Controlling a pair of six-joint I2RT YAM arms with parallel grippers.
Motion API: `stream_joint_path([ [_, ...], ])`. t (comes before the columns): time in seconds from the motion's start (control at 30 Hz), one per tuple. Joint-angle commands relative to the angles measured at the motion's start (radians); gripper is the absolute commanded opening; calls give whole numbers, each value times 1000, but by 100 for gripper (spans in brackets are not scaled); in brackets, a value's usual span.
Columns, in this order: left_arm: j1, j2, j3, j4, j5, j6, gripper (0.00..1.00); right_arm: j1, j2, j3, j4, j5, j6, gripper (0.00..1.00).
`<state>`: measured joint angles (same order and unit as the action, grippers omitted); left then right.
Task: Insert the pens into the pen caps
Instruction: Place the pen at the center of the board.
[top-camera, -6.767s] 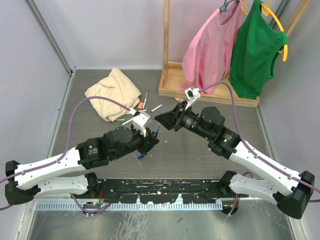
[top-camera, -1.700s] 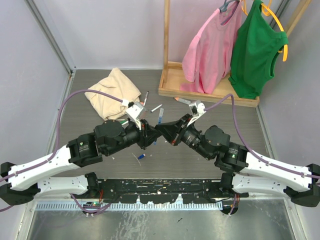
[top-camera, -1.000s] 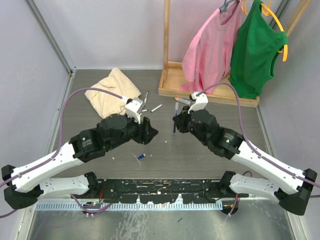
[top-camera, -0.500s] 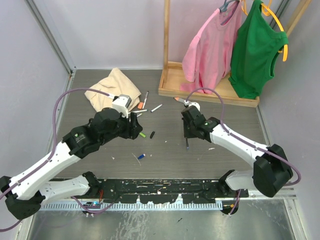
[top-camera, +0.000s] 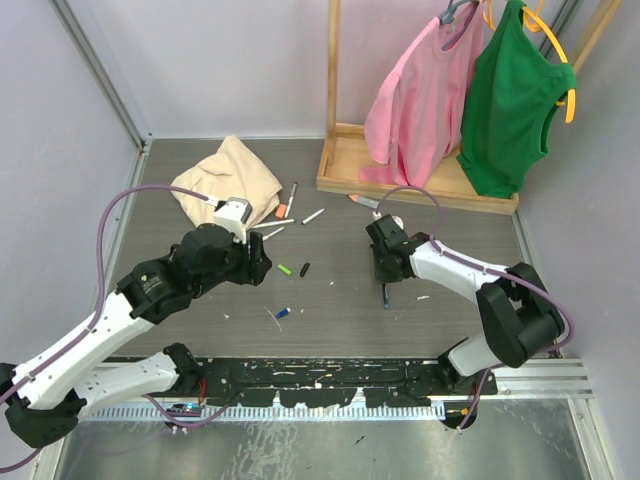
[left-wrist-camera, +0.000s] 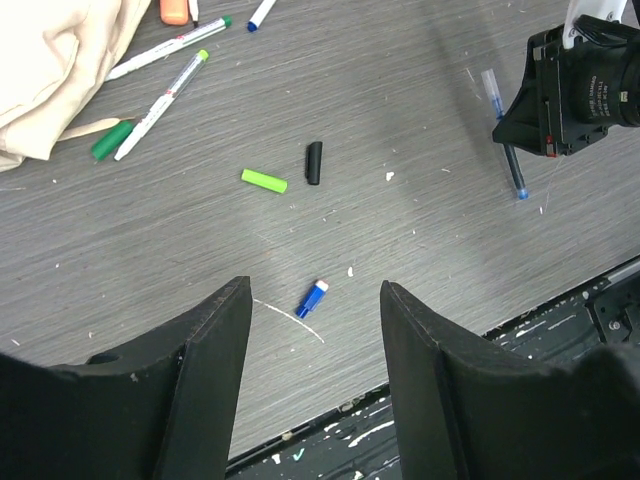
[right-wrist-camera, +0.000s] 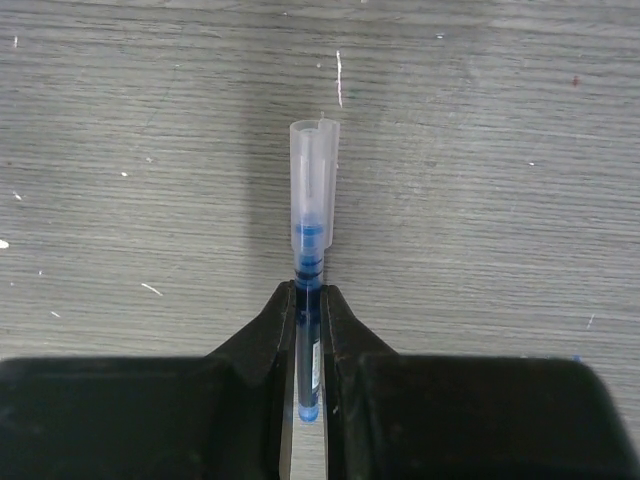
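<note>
From above, the left gripper hangs over the grey wood table. Close by lie a small light green plastic cap and a small black plastic cap, side by side but not touching. A small blue plastic cap lies alone, nearer the arm bases. The right gripper points down at the table, with a thin dark blue pen in it. A few white pens lie by a crumpled cream cloth.

In the left wrist view, the two black fingers are spread wide with nothing between them. The blue cap lies on the table in the gap. The green and black caps are farther off. Two white pens with green tips lie beside the cloth.

In the right wrist view, the fingers squeeze tight on the dark blue pen. A see-through plastic cap sits on the pen's far end, out past the fingertips and low over the table.
</note>
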<state>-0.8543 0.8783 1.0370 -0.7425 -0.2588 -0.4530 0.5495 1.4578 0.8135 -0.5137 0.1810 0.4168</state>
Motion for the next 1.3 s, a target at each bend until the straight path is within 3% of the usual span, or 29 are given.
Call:
stream_joint_path([
  [0.0, 6, -19, -4, 12, -16, 3, 55, -8, 8, -9, 55, -5, -9, 16],
  [0.43, 6, -14, -38, 61, 9, -22, 56, -10, -54, 5, 21, -26, -23, 33],
  [0.83, 9, 10, -44, 72, -7, -28, 56, -11, -263, 42, 28, -133, -114, 39],
  [1.27, 21, 4, -37, 55, -56, -26, 56, -10, -367, 95, 47, -326, -168, 44],
])
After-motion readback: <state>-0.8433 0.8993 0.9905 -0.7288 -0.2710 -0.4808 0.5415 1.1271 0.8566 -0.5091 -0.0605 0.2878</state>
